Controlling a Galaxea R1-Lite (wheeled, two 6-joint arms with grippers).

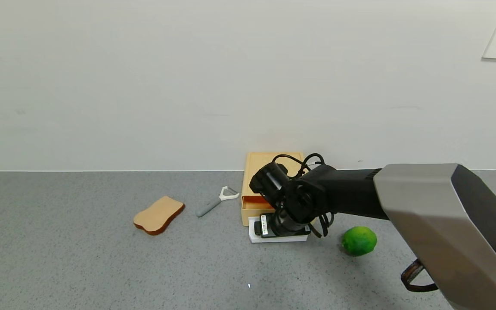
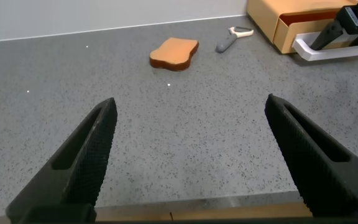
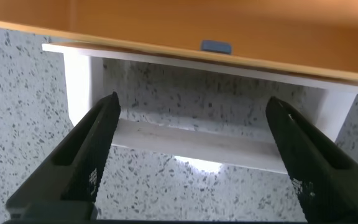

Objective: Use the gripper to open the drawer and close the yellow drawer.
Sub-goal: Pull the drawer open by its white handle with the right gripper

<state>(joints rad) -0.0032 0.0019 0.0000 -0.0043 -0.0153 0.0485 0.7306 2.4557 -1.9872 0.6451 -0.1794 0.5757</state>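
Note:
The pale yellow-tan drawer point(image 1: 254, 181) stands by the back wall, its tray pulled out a little, with a white loop handle point(image 1: 254, 234) at the front. It also shows in the left wrist view point(image 2: 278, 18). My right gripper point(image 1: 280, 230) points down over the handle; its wrist hides most of the tray front. In the right wrist view the right gripper point(image 3: 191, 152) is open, its fingers point(image 3: 86, 155) standing wide inside the white handle loop point(image 3: 191, 140), behind its bar. My left gripper point(image 2: 191, 158) is open and empty over bare counter, away from the drawer.
A tan bread slice point(image 1: 158, 214) and a grey-handled peeler point(image 1: 215, 201) lie left of the drawer. A green lime point(image 1: 359, 240) sits to its right, close to my right arm. The grey counter's front edge point(image 2: 204, 208) lies just under my left gripper.

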